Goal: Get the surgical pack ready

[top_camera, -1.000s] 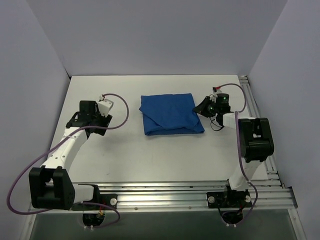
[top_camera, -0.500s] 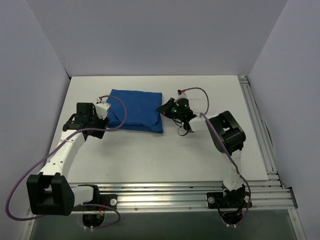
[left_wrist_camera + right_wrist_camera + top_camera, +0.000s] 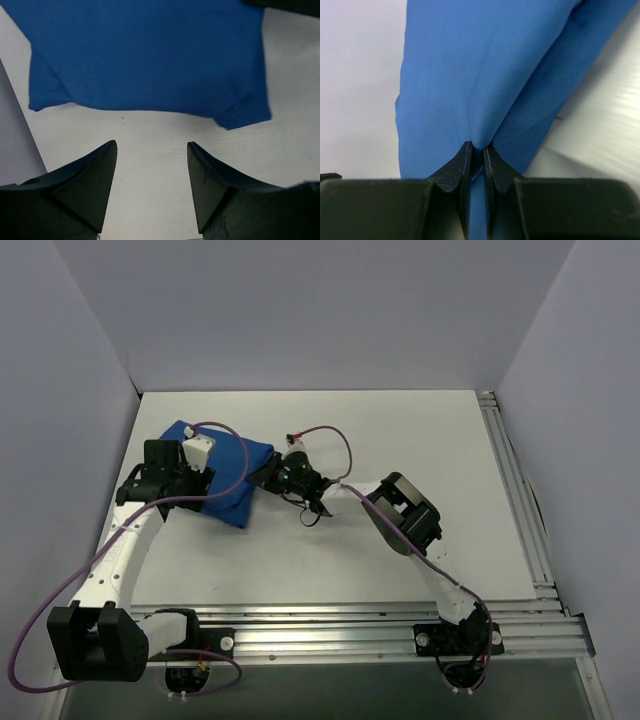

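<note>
Now the blue parcel (image 3: 150, 55) lies far left on the table (image 3: 420, 430), one edge pinched tight in the right gripper (image 3: 477, 147), and just ahead of the left gripper (image 3: 151, 145), whose jaws stand apart, its long side lying across them.

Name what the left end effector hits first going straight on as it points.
Probably the blue parcel, dead ahead of the open left end effector, beyond a strip of bare table. If it tilts steeply, the table comes first; depth is unclear.
</note>
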`<state>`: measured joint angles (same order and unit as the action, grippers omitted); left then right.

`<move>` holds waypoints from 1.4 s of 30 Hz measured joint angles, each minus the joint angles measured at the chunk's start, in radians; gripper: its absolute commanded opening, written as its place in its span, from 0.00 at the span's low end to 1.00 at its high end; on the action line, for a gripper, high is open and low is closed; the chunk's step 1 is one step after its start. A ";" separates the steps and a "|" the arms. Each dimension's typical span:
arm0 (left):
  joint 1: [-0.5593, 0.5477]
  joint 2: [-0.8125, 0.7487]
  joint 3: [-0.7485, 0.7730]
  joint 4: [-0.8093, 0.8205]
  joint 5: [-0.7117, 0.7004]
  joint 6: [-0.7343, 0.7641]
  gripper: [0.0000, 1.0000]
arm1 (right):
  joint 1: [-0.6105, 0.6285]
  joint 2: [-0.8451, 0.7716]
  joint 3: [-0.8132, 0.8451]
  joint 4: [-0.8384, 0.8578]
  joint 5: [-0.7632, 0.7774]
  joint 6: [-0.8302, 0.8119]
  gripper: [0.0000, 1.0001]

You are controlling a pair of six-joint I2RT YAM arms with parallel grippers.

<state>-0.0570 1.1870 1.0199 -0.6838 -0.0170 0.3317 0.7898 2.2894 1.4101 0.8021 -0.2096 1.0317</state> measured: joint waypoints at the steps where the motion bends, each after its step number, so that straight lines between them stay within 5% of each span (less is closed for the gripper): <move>1: 0.000 -0.004 0.000 -0.004 0.000 -0.002 0.67 | 0.018 0.029 0.044 -0.003 0.000 0.011 0.00; 20: 0.000 -0.023 0.000 -0.008 0.022 -0.008 0.67 | 0.033 0.408 0.742 -0.284 -0.048 -0.017 0.00; 27: 0.000 -0.026 0.000 -0.008 0.023 -0.008 0.67 | 0.034 0.418 0.752 -0.278 -0.044 -0.013 0.02; 32: 0.000 -0.026 0.000 -0.008 0.026 -0.008 0.67 | 0.026 0.384 0.681 -0.251 -0.036 -0.030 0.48; 34: 0.000 -0.026 0.000 -0.009 0.028 -0.008 0.67 | 0.021 0.361 0.653 -0.275 -0.034 -0.056 0.58; 35: 0.000 -0.026 0.000 -0.010 0.029 -0.008 0.67 | 0.017 0.348 0.639 -0.288 -0.034 -0.071 0.75; 42: 0.001 -0.056 0.000 -0.050 0.040 -0.005 0.68 | -0.048 0.101 0.425 -0.343 -0.019 -0.195 1.00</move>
<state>-0.0563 1.1305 1.0199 -0.7341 0.0231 0.3267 0.7418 2.3909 1.8351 0.4595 -0.2283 0.8371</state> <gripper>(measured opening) 0.674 0.946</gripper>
